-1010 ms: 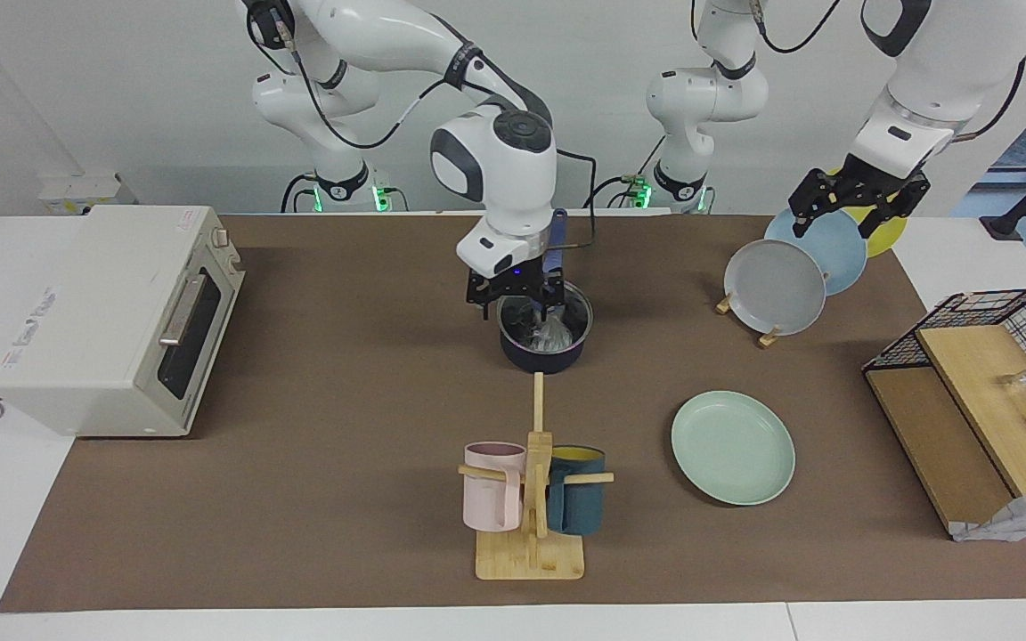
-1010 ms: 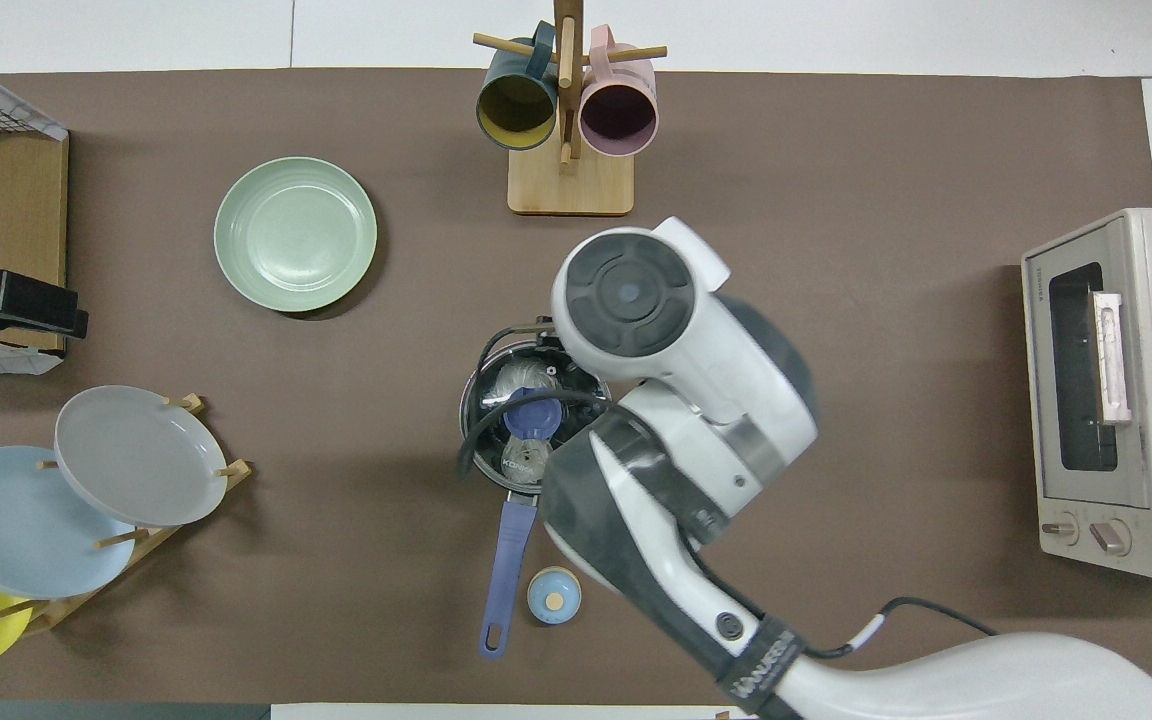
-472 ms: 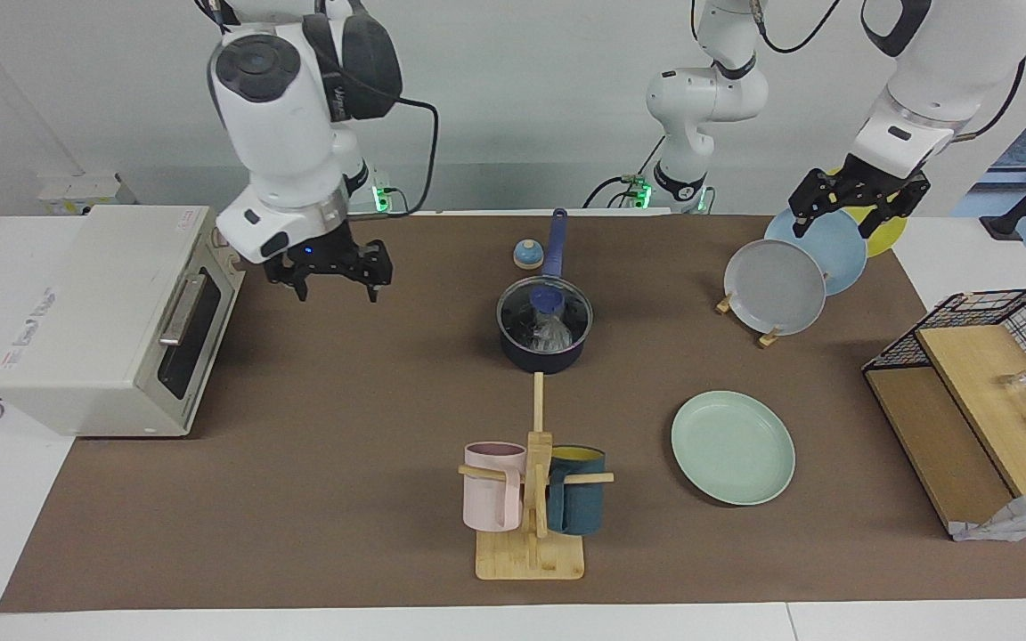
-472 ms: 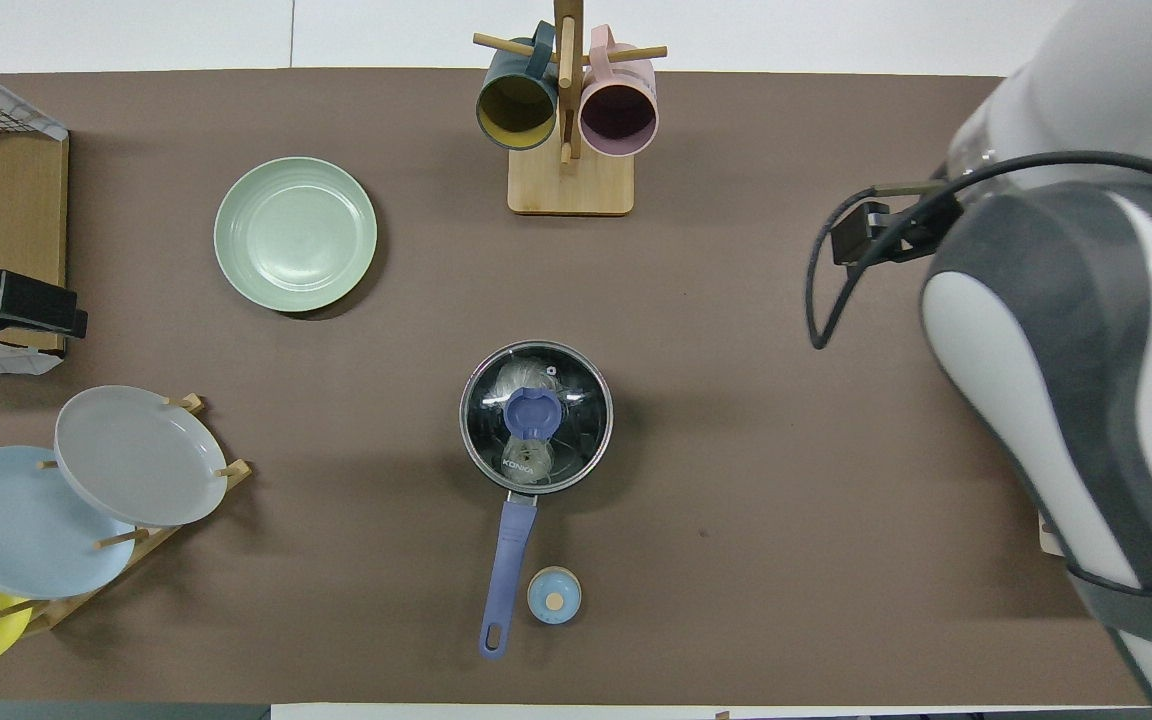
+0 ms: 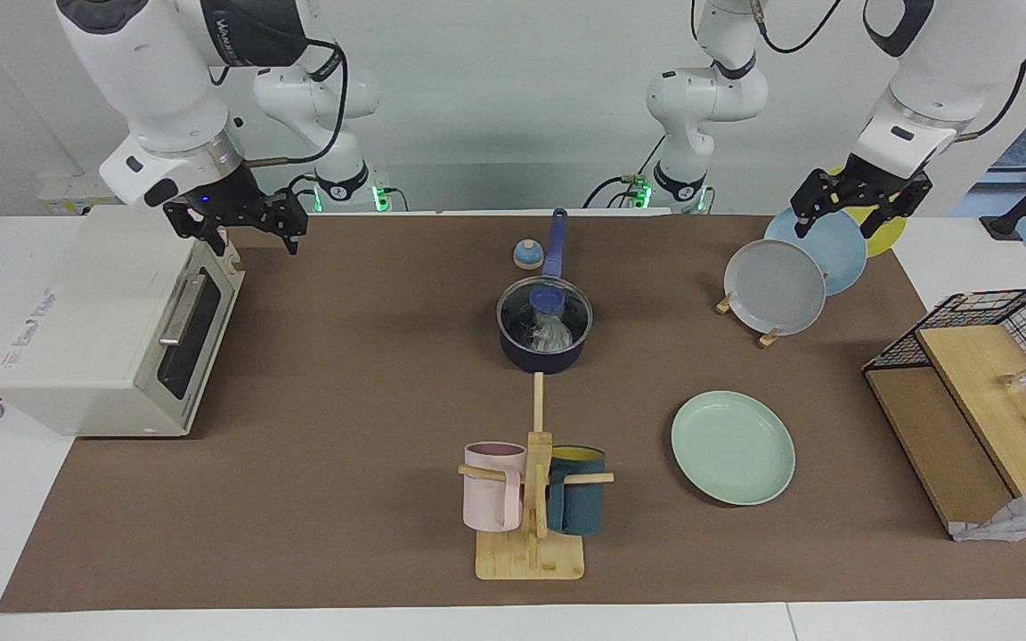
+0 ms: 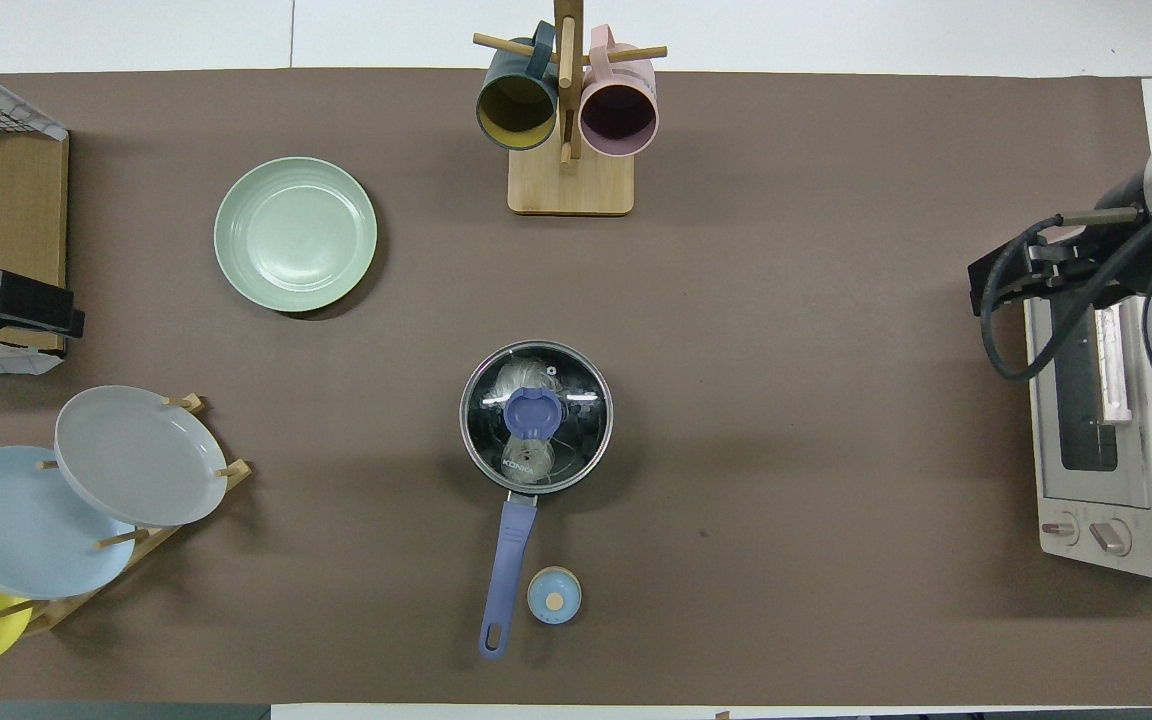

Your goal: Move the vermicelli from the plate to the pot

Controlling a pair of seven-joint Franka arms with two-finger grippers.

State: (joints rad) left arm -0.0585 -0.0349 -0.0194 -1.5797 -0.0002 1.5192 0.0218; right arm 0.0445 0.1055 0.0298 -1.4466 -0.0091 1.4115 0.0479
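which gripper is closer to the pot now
Right, though only slightly. The right gripper is up over the toaster oven; the left gripper hangs above the plate rack. The pot sits between them.

Vermicelli [image 5: 551, 335] in lidded pot [image 5: 542, 353]; plate [image 5: 733, 448] farther from robots, toward left arm's end.
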